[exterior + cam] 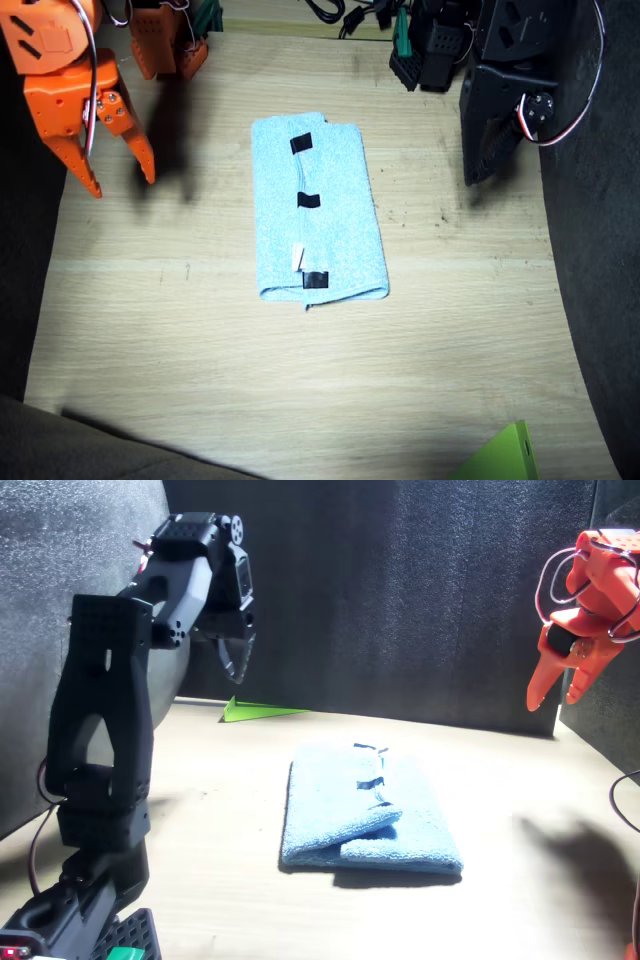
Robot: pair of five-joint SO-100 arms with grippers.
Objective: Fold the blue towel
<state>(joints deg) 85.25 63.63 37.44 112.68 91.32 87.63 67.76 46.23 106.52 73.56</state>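
The blue towel [318, 210] lies folded into a long narrow rectangle in the middle of the table, with three black tape marks and a small white tag along its top fold. In the front view the towel [368, 815] shows its layered folded edge towards the camera. My right gripper [122, 182], orange, hangs open above the table, well away from the towel and holding nothing; it also shows in the front view [556, 698]. My left gripper [472, 178], black, is raised off the table on the towel's other side, its jaws together in one wedge [237, 670], empty.
A bright green flat piece [505, 455] lies at the table's near edge, also seen as a green wedge [262, 711] against the dark backdrop. Black fabric walls surround the wooden table [200, 330]. More arm bases stand at the far edge.
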